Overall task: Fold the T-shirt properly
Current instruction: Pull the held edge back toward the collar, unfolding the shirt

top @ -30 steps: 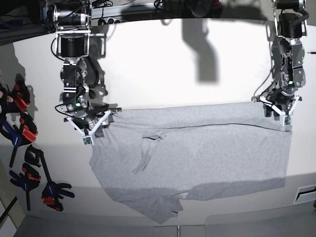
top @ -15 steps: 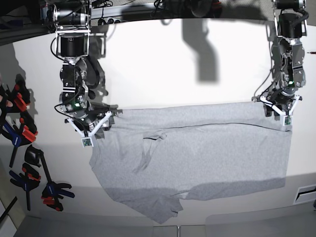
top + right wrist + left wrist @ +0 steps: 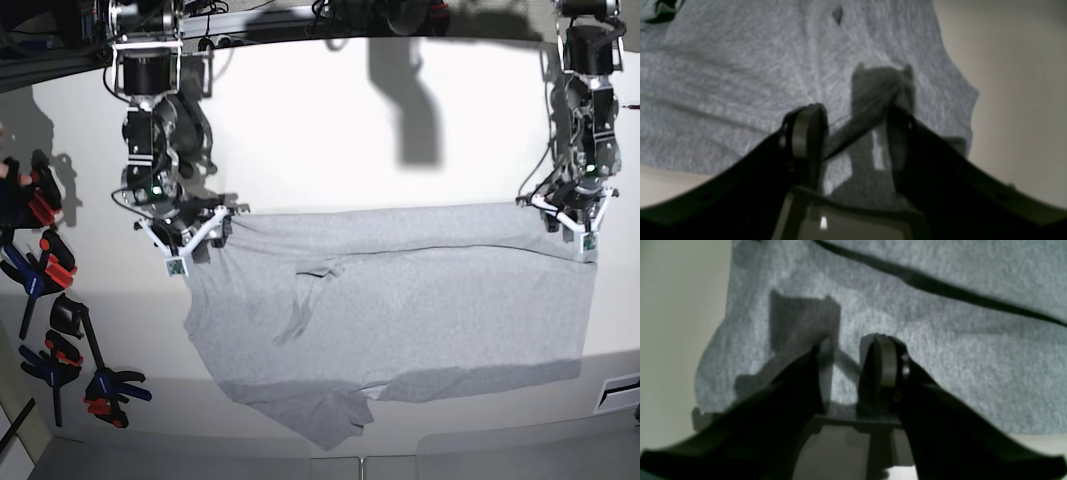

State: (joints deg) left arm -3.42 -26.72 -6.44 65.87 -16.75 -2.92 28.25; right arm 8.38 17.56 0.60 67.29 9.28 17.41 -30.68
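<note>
The light grey T-shirt (image 3: 400, 310) lies spread across the table, plain side up, its far strip folded over along a dark fold line (image 3: 940, 290). My left gripper (image 3: 575, 222) stands at the shirt's far right corner. In the left wrist view that gripper (image 3: 855, 353) has its jaws a little apart, tips down on the cloth (image 3: 957, 340). My right gripper (image 3: 190, 240) is at the far left corner. The right wrist view shows it (image 3: 857, 123) with a wider gap and grey fabric (image 3: 723, 83) between the fingers. Whether either pinches cloth is unclear.
Several red, blue and black spring clamps (image 3: 50, 270) lie along the left edge. The white table (image 3: 330, 130) stretches behind the shirt, crossed by arm shadows. One sleeve (image 3: 335, 430) reaches the front edge. A vent slot (image 3: 620, 390) sits at the lower right.
Both grippers have moved a little toward the back of the table, and the whole shirt has slid that way with them. Jaw gaps look unchanged.
</note>
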